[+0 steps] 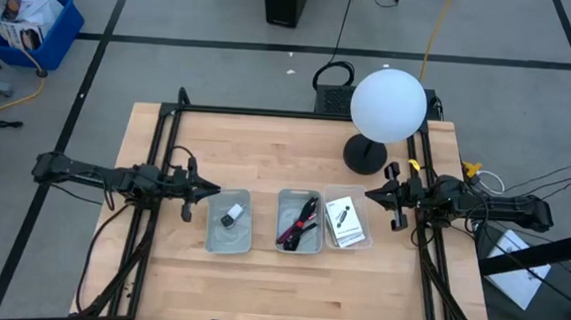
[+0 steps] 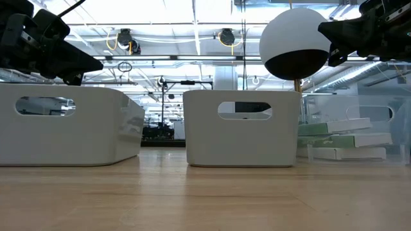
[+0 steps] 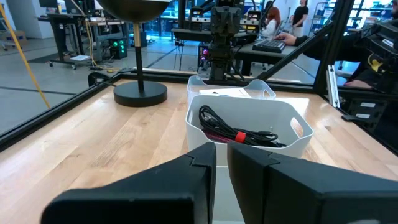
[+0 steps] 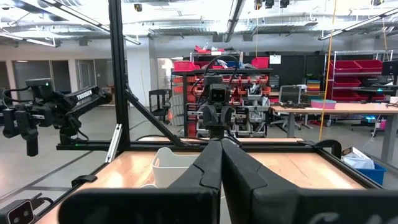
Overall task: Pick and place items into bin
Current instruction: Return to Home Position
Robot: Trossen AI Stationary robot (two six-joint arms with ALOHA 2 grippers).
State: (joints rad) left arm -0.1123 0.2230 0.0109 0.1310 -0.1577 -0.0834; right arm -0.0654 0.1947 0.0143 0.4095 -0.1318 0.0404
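Two gray bins sit mid tabletop (image 1: 266, 149) and sorting looks done: white block (image 1: 236, 212) and tiny black piece (image 1: 226, 220) in left bin (image 1: 210, 237), black cable (image 1: 302, 219) and dark-red strap (image 1: 294, 232) in right bin (image 1: 283, 195), white cards (image 1: 345, 223) in clear tray (image 1: 329, 194) beside it. Left gripper (image 1: 207, 188) and right gripper (image 1: 373, 195) hover at opposite sides, left fingers slightly open, right fingers together, empty, likely homing. Globe lamp (image 1: 388, 105) stands near right gripper, not blocking

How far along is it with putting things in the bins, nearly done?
It looks done. The white block and tiny black piece lie in the left bin, the black cable and dark-red strap in the middle bin, the white cards in the clear tray. Nothing is in hand: the left tool hangs slightly open and the right tool shut, both empty beside the bins. I see nothing loose left on the table.
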